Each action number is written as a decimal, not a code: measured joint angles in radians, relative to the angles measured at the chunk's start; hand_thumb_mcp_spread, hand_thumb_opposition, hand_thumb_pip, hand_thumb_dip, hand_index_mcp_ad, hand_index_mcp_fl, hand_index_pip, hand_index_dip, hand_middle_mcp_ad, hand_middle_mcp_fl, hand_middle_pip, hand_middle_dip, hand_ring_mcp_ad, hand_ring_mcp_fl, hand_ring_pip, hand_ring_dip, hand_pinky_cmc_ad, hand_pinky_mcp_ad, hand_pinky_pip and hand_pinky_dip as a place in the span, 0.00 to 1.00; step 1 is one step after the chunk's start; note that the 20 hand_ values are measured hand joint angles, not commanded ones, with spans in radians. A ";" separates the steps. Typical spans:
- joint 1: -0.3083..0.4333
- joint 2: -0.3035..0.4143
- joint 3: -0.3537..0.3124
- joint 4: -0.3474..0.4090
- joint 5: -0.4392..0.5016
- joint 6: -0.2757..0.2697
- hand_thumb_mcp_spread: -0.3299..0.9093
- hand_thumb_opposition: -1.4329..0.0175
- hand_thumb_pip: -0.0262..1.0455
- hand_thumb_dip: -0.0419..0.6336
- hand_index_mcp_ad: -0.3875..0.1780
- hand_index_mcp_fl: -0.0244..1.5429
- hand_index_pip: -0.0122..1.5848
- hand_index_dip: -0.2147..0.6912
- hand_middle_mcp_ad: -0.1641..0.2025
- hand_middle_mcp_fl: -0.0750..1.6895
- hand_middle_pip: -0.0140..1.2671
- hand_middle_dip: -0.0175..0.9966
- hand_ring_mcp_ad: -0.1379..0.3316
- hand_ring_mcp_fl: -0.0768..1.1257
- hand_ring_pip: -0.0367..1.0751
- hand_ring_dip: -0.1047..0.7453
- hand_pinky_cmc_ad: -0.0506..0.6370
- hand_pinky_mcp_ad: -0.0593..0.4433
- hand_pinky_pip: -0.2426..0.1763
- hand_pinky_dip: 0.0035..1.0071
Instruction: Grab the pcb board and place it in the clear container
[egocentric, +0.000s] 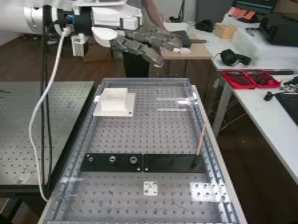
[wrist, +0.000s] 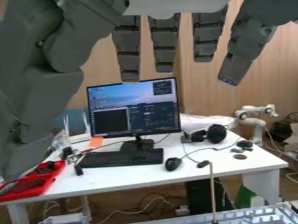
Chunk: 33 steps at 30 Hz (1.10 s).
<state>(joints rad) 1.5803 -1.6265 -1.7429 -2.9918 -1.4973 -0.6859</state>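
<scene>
Holding its fingers partly curled and gripping nothing, your hand (egocentric: 136, 49) is hanging beyond the bench's (egocentric: 159, 137) far end, presumably leaving you approach room. Small white plate (egocentric: 150, 188), possibly your pcb (cannot tell), is lying nearer than the dark strips (egocentric: 174, 162).

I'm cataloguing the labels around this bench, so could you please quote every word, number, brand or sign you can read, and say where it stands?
No text can be quoted with certainty.
Monitor: lines on its screen, too small to read.
Keyboard: key markings too small to read.
Orange slip: no legible writing.
White block, black plates: no legible lettering.
</scene>
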 joint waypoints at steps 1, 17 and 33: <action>0.000 -0.001 0.000 0.000 -0.002 0.002 0.54 0.46 0.23 0.18 0.58 0.21 0.05 0.50 0.74 0.09 0.13 0.22 0.79 0.06 0.13 0.17 0.72 0.77 0.33 0.51; 0.005 0.004 -0.003 -0.002 0.001 -0.001 0.54 0.46 0.23 0.18 0.58 0.21 0.05 0.50 0.74 0.09 0.13 0.22 0.78 0.06 0.13 0.17 0.72 0.77 0.33 0.51; 0.008 0.008 -0.005 0.000 0.008 -0.003 0.54 0.46 0.23 0.18 0.59 0.21 0.05 0.50 0.74 0.09 0.13 0.22 0.78 0.06 0.13 0.17 0.72 0.80 0.33 0.51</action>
<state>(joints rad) 1.5880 -1.6185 -1.7478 -2.9915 -1.4896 -0.6885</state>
